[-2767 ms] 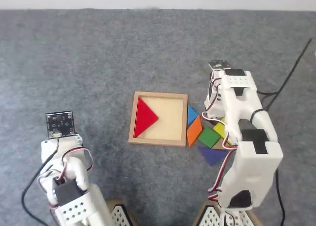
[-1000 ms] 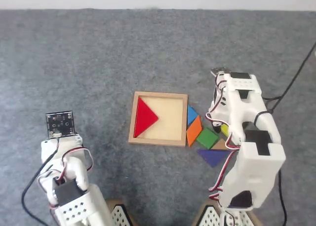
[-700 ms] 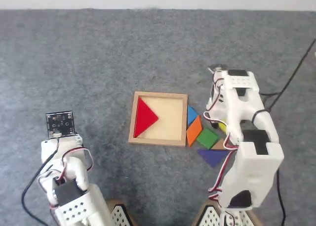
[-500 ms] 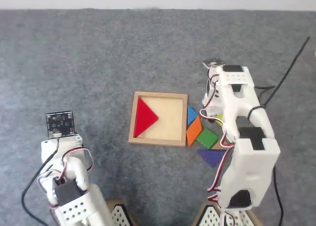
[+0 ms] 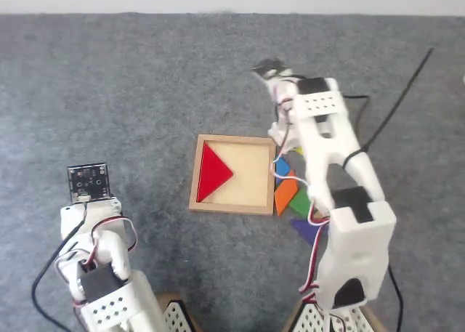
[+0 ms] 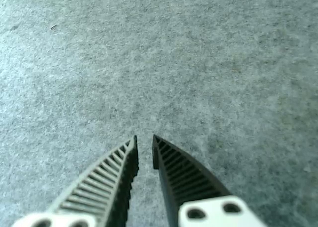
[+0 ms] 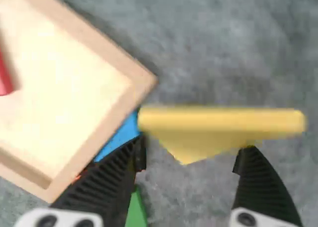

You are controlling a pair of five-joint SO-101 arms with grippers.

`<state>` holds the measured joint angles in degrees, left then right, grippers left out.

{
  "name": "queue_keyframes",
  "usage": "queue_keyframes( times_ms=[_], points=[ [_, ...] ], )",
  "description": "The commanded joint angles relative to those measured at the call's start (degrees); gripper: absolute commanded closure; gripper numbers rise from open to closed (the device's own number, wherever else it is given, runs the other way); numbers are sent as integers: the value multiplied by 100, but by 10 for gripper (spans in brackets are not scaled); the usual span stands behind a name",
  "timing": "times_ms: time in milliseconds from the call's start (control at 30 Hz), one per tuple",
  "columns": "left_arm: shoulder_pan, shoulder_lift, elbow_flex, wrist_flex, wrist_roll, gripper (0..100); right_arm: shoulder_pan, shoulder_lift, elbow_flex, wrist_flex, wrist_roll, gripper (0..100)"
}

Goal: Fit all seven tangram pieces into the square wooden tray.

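R gripper (image 7: 191,150) clamped on yellow piece (image 7: 218,122), seemingly lifted, just off tray (image 7: 144,83) corner at approx 2 o'clock. Red piece (image 5: 213,171) in tray, 9 o'clock side. Blue piece (image 5: 281,169) and orange piece (image 5: 285,194) touching tray at 3 o'clock. L gripper (image 6: 144,145) over bare carpet (image 6: 198,63), jaws nearly together, holding nothing.

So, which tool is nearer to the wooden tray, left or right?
Right. The right tool holds a yellow piece just beside the tray corner. The left tool is over the carpet, well away from the tray.
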<state>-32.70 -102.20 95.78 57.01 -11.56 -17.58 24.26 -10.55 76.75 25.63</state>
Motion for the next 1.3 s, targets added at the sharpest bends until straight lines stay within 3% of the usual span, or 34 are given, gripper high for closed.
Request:
queue_keyframes(
  times_ms=[0,167,300,400,567,733,833,900,1033,1133,1267],
  points=[
    [-62,-62,-259,-132,53,942,-418,-84,-440,22,413,729],
    [-62,-62,-259,-132,26,942,-1051,-40,-492,4,1073,729],
    [-62,-62,-259,-132,18,942,-1332,-84,-475,13,1099,729],
    [-62,-62,-259,-132,18,942,-1086,-207,-492,171,1037,729],
    [-62,-62,-259,-132,18,942,-470,-365,-448,382,158,729],
    [-62,-62,-268,-35,9,941,286,-558,-492,708,97,729],
    [-62,-62,-277,-26,9,941,892,-743,-492,233,-738,736],
    [-62,-62,-277,-44,0,941,1103,-716,-448,-66,-1143,789],
    [-62,-62,-277,-9,0,941,1086,-40,-492,-664,-1398,991],
    [-62,-62,-268,0,0,940,998,462,-659,-998,-1424,957],
    [-62,-62,-268,0,0,939,989,1024,-1231,-980,-1486,995]
  ],
)
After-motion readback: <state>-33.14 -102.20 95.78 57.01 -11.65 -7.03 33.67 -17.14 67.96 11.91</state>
